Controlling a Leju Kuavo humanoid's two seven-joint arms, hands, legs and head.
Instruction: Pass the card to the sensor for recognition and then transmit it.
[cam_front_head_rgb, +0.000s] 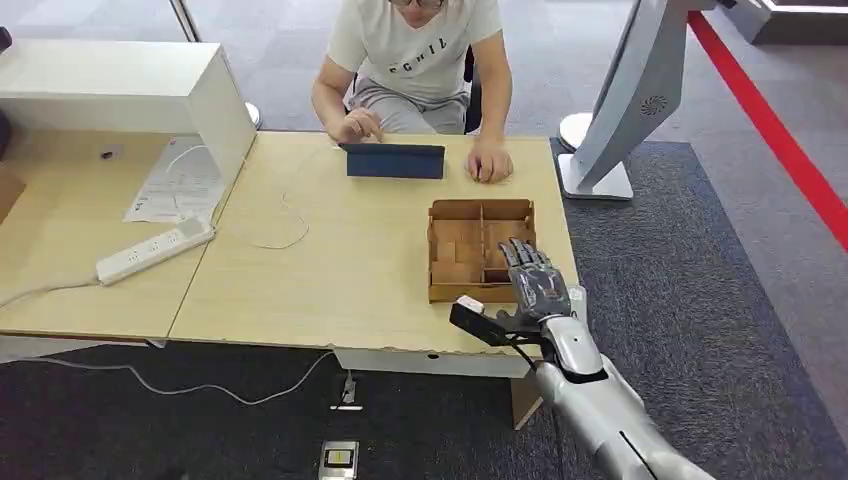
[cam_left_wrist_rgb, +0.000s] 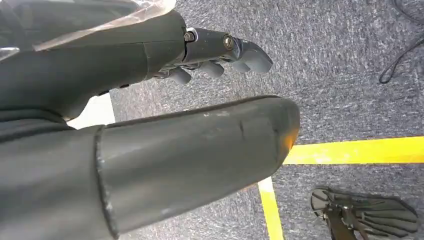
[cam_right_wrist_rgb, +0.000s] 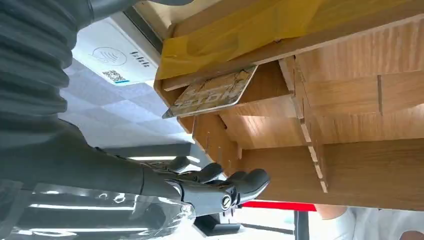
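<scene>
Your robot stands at the near edge of a pale wooden table (cam_front_head_rgb: 330, 260), with a person (cam_front_head_rgb: 415, 60) seated at the far side, both hands resting by a dark blue tablet case (cam_front_head_rgb: 394, 160). A large white kiosk stand (cam_front_head_rgb: 625, 110) rises from the carpet to the far right, and a white box (cam_front_head_rgb: 120, 90) sits at the table's far left, beside a power strip (cam_front_head_rgb: 155, 250).

Toward the table's near right corner you see an open wooden divider box (cam_front_head_rgb: 480, 250). The right hand (cam_front_head_rgb: 535, 285) hovers over its near right part, fingers stretched out flat and apart, holding nothing (the wrist camera confirms the fingers (cam_right_wrist_rgb: 240, 182) close to the box wall but not closed on anything).

The card (cam_right_wrist_rgb: 212, 92), a tan printed rectangle, leans inside one compartment of the box, just across from the right hand's fingertips and apart from them.

A small white card reader (cam_front_head_rgb: 470, 304) sits at the table's near edge, just right of the right wrist.

The left hand (cam_left_wrist_rgb: 210, 57) hangs over grey carpet and yellow floor tape (cam_left_wrist_rgb: 350, 150), fingers stretched out, empty.
</scene>
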